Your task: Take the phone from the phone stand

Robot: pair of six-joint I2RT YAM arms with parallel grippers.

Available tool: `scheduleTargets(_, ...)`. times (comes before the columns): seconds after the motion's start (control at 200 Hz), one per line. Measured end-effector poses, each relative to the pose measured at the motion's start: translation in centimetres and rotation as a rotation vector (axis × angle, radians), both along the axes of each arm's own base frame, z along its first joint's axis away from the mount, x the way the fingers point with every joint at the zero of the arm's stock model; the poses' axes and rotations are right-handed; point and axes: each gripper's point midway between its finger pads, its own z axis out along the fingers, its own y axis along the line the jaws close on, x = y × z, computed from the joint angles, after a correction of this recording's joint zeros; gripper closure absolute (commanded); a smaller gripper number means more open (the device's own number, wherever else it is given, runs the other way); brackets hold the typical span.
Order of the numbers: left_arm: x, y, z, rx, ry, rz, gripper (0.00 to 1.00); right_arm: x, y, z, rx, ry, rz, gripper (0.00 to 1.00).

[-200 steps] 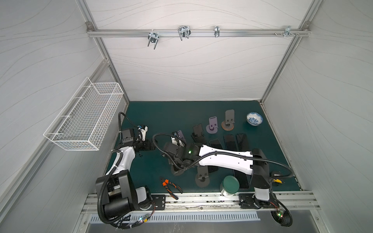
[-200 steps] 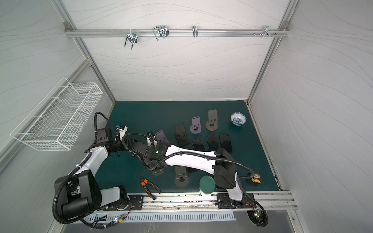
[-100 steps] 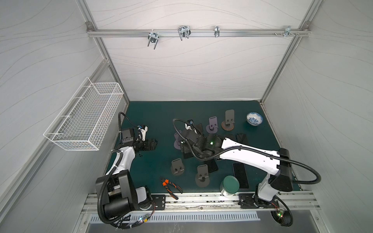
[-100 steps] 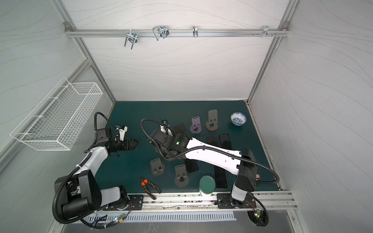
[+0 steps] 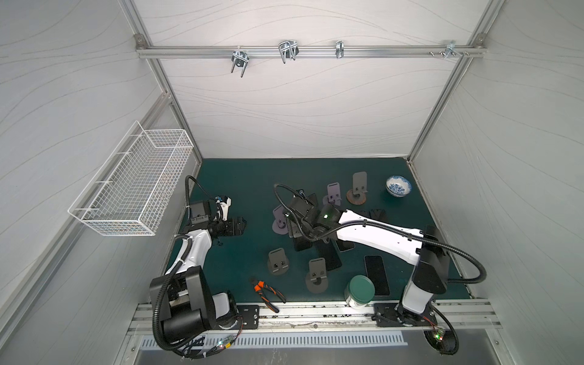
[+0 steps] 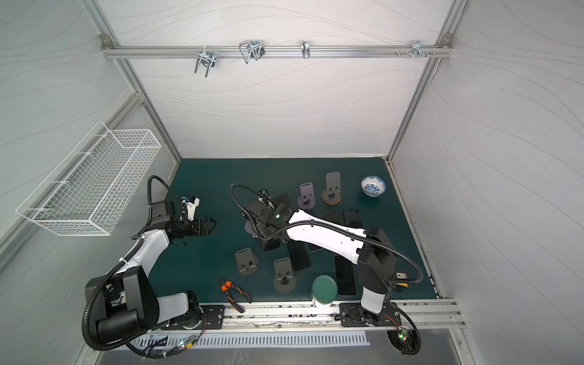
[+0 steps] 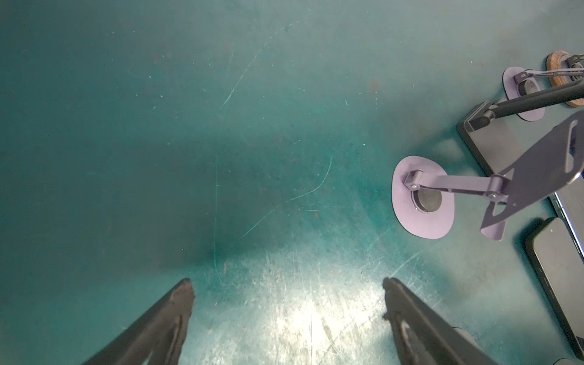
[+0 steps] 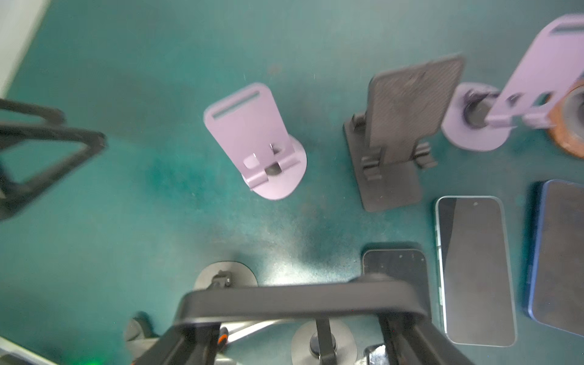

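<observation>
Over the green tabletop (image 5: pixel 246 177): phone held

Left end effector (image 5: pixel 244 226), at middle left of the top views, is wide open. Right end effector (image 8: pixel 298 316) grips the dark phone (image 8: pixel 300 300) by its long side edges, near the purple stand (image 8: pixel 252 132).

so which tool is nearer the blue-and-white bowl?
Right. The right tool, gripping a phone, is mid-table, left of the bowl; the left tool hovers open farther away, near the left edge.

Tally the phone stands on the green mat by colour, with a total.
Purple stands: 2
Black stand: 1
Dark grey stands: 2
Grey stand on a wooden base: 1
Total: 6
</observation>
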Motion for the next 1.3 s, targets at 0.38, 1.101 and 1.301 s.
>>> scheduleTargets(0.38, 0.0, 0.0, 0.0, 0.0, 0.0, 0.001, 0.05, -0.6, 0.6, -4.8, -0.064, 0.111, 0.025, 0.51)
scheduleTargets(1.101, 0.0, 0.1, 0.0, 0.0, 0.001, 0.001, 0.06, -2.8, -0.2, -10.0, -0.148, 0.259, 0.046, 0.51)
scheduleTargets(1.301, 0.0, 0.0, 0.0, -0.001, 0.001, 0.001, 0.06, -2.8, -0.5, -11.5, -0.18, 0.277, 0.041, 0.51)
